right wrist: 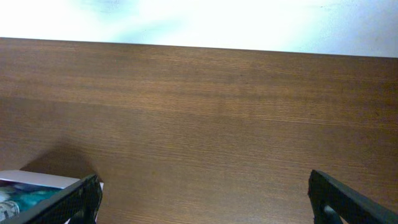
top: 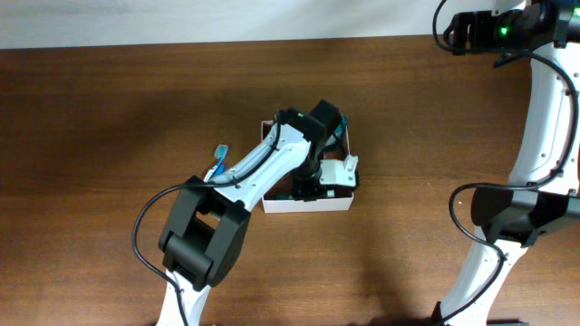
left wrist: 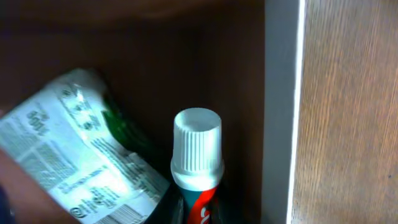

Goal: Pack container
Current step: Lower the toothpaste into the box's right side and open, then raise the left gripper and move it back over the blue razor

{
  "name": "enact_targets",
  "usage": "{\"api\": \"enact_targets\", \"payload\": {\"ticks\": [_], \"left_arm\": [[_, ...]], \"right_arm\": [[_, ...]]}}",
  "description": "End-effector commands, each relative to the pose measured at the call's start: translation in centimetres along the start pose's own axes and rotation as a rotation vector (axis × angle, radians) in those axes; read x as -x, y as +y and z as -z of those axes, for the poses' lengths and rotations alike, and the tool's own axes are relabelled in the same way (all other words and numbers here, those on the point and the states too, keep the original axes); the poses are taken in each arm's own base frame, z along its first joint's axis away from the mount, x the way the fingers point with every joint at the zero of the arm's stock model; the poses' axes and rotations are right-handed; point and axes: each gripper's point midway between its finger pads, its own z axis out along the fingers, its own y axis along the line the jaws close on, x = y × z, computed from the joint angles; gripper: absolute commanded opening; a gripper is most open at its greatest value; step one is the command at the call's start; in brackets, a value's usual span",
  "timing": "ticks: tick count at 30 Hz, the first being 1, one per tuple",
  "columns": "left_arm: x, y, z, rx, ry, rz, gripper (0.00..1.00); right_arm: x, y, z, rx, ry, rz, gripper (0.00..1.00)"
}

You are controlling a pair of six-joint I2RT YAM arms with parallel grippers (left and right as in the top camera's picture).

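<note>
The container (top: 308,205) is a shallow white-walled square box at the table's middle. Its white wall (left wrist: 280,93) and reddish-brown floor show in the left wrist view. My left gripper (top: 317,177) reaches down inside it. It is shut on a toothpaste tube (left wrist: 196,162) with a white ribbed cap and a teal and red body, close to the box's wall. A white and green printed sachet (left wrist: 74,155) lies on the floor beside the tube. My right gripper (right wrist: 205,205) is open and empty over bare table, far from the box.
A blue-handled toothbrush (top: 219,154) lies on the wooden table just left of the container, by my left arm. My right arm (top: 544,109) stands along the right edge. A white box corner (right wrist: 37,183) shows in the right wrist view.
</note>
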Motion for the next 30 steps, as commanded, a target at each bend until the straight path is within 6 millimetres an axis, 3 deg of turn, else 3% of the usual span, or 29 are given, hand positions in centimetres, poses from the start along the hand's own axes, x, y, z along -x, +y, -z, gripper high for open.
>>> {"api": "enact_targets", "payload": {"ticks": [1,12,13,19,23,30], "left_arm": [[0.4,-0.3,0.8,0.014,-0.012,-0.001,0.01],[0.7,0.0,1.3,0.030,-0.024,0.010,0.02],[0.9,0.2,1.7,0.039,-0.031,0.015,0.35],[2.5,0.9,4.9,0.112,-0.087,-0.009,0.70],[3.0,1.0,7.0,0.167,-0.109,-0.023,0.78],[3.1,1.7,11.1,0.294,-0.116,-0.033,0.80]], "right_arm": [[0.2,-0.2,0.3,-0.005,-0.009,-0.001,0.99],[0.2,-0.2,0.3,-0.005,-0.009,-0.001,0.99],[0.2,-0.2,0.3,-0.005,-0.009,-0.001,0.99],[0.2,-0.2,0.3,-0.005,-0.009,-0.001,0.99],[0.2,-0.2,0.3,-0.005,-0.009,-0.001,0.99],[0.2,-0.2,0.3,-0.005,-0.009,-0.001,0.99]]}}
